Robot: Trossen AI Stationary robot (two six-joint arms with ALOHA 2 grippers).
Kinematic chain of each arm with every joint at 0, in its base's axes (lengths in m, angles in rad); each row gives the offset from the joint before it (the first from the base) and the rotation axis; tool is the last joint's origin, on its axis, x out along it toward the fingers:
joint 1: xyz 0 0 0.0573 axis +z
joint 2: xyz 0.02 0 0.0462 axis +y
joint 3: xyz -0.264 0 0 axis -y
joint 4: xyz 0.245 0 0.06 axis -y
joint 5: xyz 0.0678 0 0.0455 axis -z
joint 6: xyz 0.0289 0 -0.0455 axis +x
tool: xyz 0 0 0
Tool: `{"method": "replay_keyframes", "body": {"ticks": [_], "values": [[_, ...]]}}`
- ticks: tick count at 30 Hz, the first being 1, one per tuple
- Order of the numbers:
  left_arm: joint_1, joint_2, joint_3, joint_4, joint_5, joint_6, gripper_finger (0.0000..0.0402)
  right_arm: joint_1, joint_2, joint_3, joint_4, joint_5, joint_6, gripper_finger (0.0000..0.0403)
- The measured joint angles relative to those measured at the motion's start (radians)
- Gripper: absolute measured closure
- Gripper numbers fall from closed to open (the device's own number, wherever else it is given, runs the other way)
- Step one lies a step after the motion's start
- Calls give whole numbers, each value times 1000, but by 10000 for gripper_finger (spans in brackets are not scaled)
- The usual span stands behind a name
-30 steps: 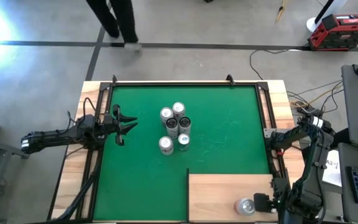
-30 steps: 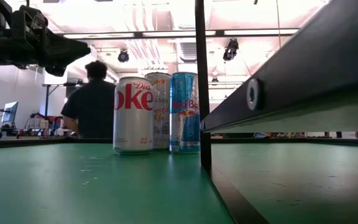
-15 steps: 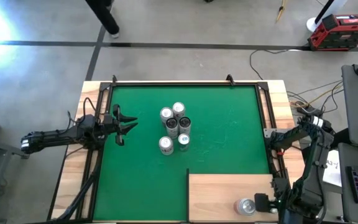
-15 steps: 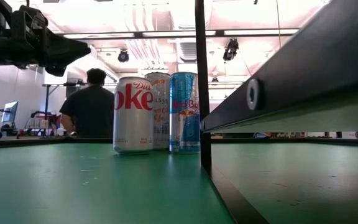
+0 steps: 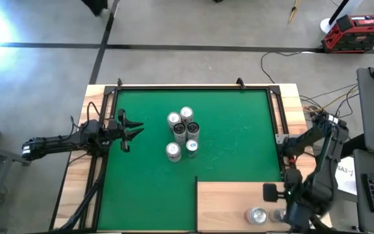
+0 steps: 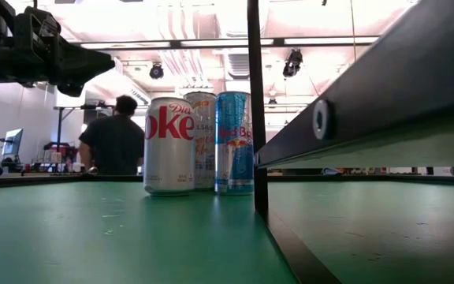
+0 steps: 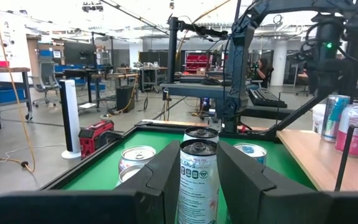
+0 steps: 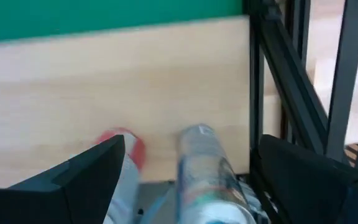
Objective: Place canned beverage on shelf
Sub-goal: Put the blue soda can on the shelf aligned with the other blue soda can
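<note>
— Where's the right gripper [image 5: 279, 203]?
— Raised over the shelf [image 5: 229, 203], fingers spread wide, holding nothing; a can [image 5: 258, 216] stands on the plywood just below.
— And the left gripper [image 5: 134, 130]?
— Beside the can cluster [image 5: 183, 133], narrowly parted, empty.

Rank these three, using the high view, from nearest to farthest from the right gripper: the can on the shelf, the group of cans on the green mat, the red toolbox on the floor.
From the right gripper:
1. Can on the shelf, right beside the gripper.
2. Group of cans, mid-mat, toward the left arm.
3. Red toolbox, on the floor beyond the table's far right corner.
</note>
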Motion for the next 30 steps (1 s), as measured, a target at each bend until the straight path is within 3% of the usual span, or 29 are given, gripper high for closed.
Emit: {"method": "replay_keyframes", "body": {"ticks": [6,15,22,30], "values": [[0,0,0,0,0,0,313,-173,-52,-1,-8,39,-174,39],[0,0,0,0,0,0,313,-550,-45,-3,10,96,-656,39],[0,0,0,0,0,0,313,-738,65,33,172,101,-1051,39],[0,0,0,0,0,0,313,-816,274,235,186,195,-1393,39]]}}
